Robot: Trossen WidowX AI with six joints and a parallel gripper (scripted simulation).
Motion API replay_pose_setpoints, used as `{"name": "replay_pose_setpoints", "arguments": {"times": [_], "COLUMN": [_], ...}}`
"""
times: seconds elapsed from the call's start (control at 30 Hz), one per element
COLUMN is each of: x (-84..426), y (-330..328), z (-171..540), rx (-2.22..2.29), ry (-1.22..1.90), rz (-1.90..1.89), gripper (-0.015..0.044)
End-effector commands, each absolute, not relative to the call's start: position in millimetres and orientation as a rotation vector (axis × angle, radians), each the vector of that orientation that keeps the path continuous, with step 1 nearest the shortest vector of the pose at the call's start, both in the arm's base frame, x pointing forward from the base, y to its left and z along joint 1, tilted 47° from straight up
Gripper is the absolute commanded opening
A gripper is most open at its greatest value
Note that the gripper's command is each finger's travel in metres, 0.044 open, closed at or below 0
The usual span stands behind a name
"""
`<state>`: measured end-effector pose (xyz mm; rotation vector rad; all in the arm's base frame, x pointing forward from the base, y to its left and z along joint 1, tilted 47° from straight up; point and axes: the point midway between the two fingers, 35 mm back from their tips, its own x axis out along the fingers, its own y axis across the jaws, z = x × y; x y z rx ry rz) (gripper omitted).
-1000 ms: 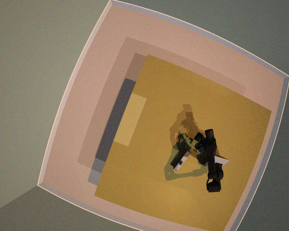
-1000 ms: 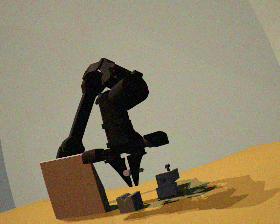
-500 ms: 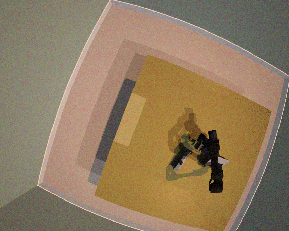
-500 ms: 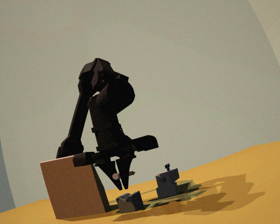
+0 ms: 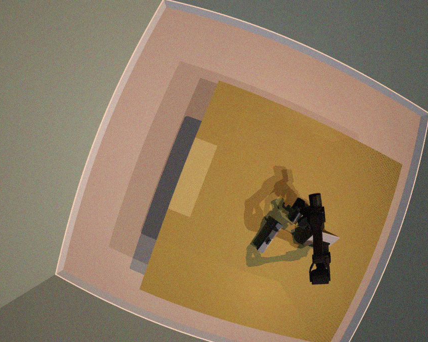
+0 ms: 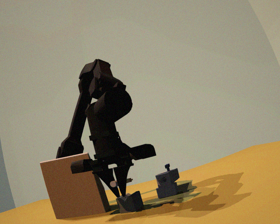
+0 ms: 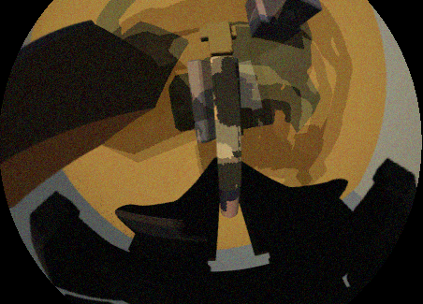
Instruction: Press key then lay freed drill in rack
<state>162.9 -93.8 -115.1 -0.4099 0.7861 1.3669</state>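
My gripper is shut on the drill, a slim rod lying level across the fingers, with a pinkish round end and a tan stepped end. The rack is a grey block with a V notch, standing on the table. The drill is above it, roughly in line with the notch in the wrist view; the fingertips are at the notch's top, and contact cannot be told. The grey-blue holder stands apart, with the key upright on top. The drill is out of it.
A tall orange-brown box stands close beside the rack and the gripper, in front of the arm's base. The yellow table carries the arm's shadows. A paler rectangle lies at its left edge in the top view.
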Motion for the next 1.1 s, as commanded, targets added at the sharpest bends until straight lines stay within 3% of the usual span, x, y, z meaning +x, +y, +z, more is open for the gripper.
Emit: {"name": "replay_pose_setpoints", "arguments": {"times": [0.0,1.07], "x": [162,161], "y": [-86,-61], "z": [-119,-142], "rx": [-0.398,-0.397], "ry": [0.784,0.782], "rz": [1.366,1.366], "gripper": [0.0000,0.0000]}}
